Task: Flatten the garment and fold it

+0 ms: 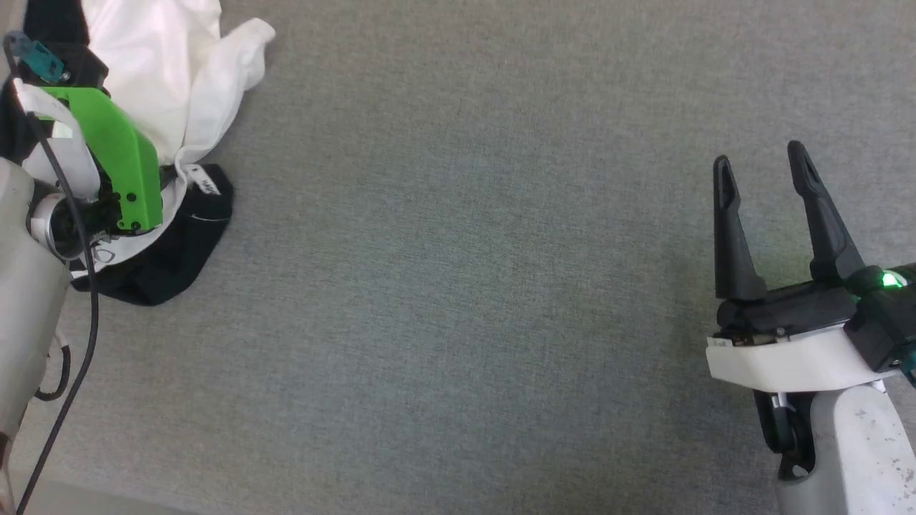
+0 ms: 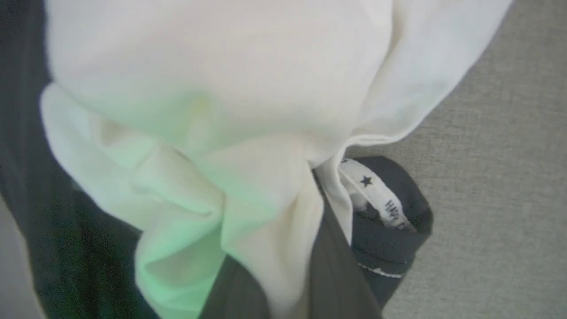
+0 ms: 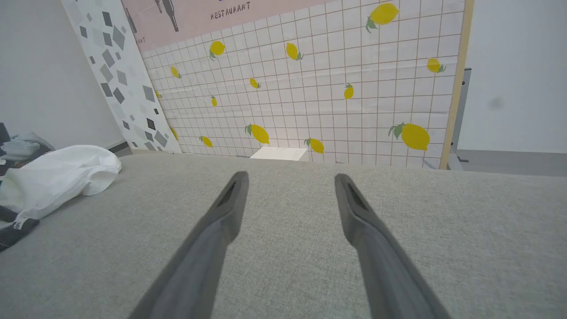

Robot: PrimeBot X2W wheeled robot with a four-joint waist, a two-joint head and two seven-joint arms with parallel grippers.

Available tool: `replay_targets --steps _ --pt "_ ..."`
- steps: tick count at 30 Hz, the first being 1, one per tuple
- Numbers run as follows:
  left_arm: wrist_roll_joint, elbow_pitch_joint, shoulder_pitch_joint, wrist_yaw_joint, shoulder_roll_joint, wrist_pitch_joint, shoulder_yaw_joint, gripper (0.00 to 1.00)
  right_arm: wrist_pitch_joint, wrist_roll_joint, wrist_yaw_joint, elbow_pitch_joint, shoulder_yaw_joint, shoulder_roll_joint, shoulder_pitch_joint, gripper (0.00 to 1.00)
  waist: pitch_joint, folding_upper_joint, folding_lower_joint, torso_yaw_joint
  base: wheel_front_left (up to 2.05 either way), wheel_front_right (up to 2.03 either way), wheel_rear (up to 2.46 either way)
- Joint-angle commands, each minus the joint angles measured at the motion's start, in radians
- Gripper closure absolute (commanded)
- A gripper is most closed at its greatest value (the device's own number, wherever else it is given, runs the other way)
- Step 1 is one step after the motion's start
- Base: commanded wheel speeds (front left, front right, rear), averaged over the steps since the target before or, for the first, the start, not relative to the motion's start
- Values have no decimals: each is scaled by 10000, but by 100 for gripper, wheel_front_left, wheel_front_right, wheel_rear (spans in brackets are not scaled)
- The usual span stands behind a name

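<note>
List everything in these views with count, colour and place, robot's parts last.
garment: one, white body with black parts, crumpled at the surface's far left
label: one, white with a black star, on the garment's black part
surface: one, grey fabric, under everything
lemon-tile panel: one, white with yellow lemons, upright behind the surface
diamond panel: one, white with grey diamonds, left of the lemon-tile panel
box: one, white, at the lemon-tile panel's foot
left arm: one, pale with green bracket, over the garment
right gripper: one, dark fingers, open, over bare surface at right

Bright even light, soft shadows; left wrist view blurred, green glow tinting garment [image 2: 177,248].
</note>
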Motion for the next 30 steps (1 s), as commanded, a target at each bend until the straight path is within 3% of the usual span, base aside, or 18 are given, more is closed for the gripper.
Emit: replay_targets --steps 1,8,15,22,30 --pt "-96 -33 -22 -24 41 -172 -162 100 -49 40 -17 61 9 -6 47 0 -399 0 -2 60 0 0 0" --pt "-291 -717 -827 -24 781 -1233 -444 100 -49 444 -17 238 -38 -6 516 0 -1583 0 -2 46 0 0 0" --pt "-398 -2306 -1751 -25 1384 -1836 -1150 100 -49 828 -17 353 -188 -6 1137 0 -2669 0 -2 -91 0 0 0" --pt "-373 -3847 -2838 -25 1413 -1935 -1944 100 -49 1111 -17 480 -255 -6 1730 0 -3544 0 -2 -593 0 0 0" --pt "-472 -5056 -3962 -25 840 -2053 -2790 100 -49 1349 -17 558 -135 -6 1965 0 -4173 0 -2 -1939 0 0 0"
